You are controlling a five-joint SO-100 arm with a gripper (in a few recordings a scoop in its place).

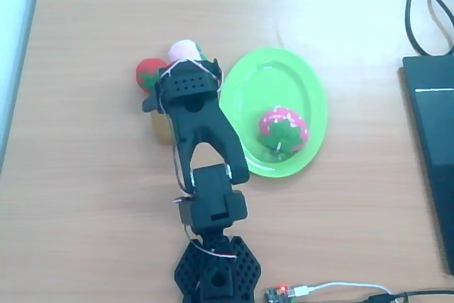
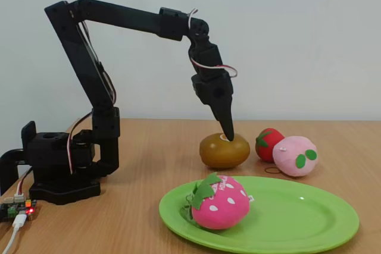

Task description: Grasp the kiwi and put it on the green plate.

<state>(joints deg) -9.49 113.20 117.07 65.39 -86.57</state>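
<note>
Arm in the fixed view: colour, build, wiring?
The arm is matte black throughout, made of blocky printed links, on a black base. Thin white and red wires loop by the wrist, and more run along the upright link. The gripper tapers to a narrow black point. In the overhead view its casing shows rows of small holes.

A pink strawberry (image 2: 219, 203) occupies the green plate's (image 2: 297, 218) left half; right half lies free.
</note>
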